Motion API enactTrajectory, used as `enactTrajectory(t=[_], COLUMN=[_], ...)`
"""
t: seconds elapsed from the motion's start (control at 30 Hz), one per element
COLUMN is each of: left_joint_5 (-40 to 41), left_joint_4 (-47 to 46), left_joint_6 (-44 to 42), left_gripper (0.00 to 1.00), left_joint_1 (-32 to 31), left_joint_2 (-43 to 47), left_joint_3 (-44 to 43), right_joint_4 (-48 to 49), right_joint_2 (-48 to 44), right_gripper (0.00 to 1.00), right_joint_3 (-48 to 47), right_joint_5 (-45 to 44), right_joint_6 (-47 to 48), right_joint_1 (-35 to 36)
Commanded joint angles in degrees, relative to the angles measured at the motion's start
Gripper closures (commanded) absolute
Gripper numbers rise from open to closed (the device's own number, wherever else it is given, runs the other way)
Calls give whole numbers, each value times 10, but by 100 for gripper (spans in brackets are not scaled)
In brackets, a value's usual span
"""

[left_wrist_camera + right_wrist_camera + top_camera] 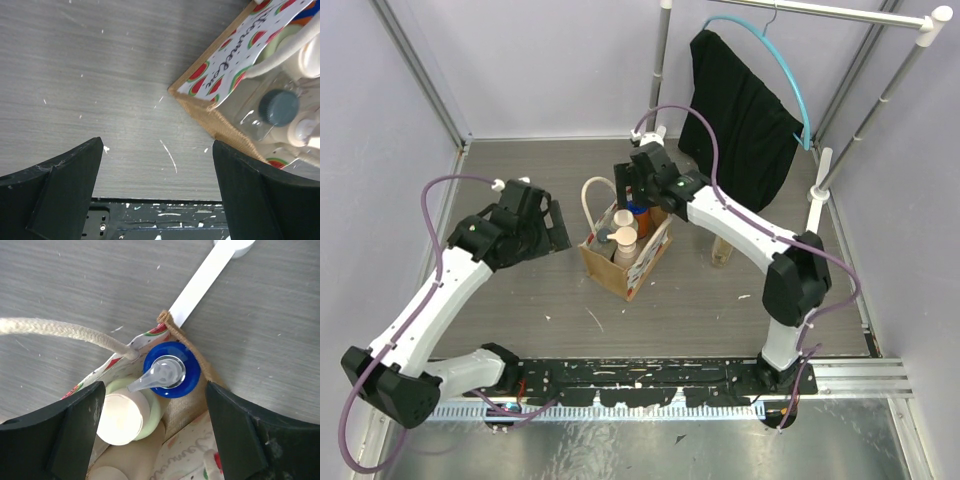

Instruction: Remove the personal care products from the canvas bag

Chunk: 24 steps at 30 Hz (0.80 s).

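While your left gripper [157, 146] sits wide open, empty, beside the canvas bag [606, 272], the right gripper [155, 387] hangs open and empty over the blue-capped pump bottle [172, 370] in its far corner; snag the rope handle [60, 331] and the bag could tip

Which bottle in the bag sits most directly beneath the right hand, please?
The blue-capped bottle, centred under the right hand; the cream-capped bottles sit aside.
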<state>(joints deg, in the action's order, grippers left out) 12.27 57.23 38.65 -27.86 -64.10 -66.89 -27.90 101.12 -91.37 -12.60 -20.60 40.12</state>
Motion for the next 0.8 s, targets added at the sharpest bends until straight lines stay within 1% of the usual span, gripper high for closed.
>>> enactTrajectory(t=[0.0, 0.13, 0.3, 0.4, 0.5, 0.7, 0.77], left_joint_5=[26, 5, -28, -54, -74, -86, -96], left_joint_4=[-12, -31, -46, -63, -77, -83, -89], left_joint_6=[-33, -44, -41, -40, -41, -38, -37], left_gripper=[2, 2, 2, 2, 2, 2, 2], left_joint_1=[2, 2, 1, 2, 1, 1, 1], left_joint_2=[-36, -50, -67, -76, -82, -106, -107], left_joint_3=[-62, -82, -92, -91, -88, -90, -94], right_joint_4=[-34, -41, -43, -48, -62, -100, -113], right_joint_2=[18, 43, 74, 90, 107, 147, 154], right_gripper=[14, 16, 23, 24, 23, 22, 24], right_joint_3=[-64, -67, -72, -77, -87, -116, -115], right_joint_5=[38, 20, 21, 8, -24, -45, -56], right_joint_6=[-15, -23, -33, -41, -45, -55, -58], right_joint_1=[1, 1, 1, 0, -1, -8, -10])
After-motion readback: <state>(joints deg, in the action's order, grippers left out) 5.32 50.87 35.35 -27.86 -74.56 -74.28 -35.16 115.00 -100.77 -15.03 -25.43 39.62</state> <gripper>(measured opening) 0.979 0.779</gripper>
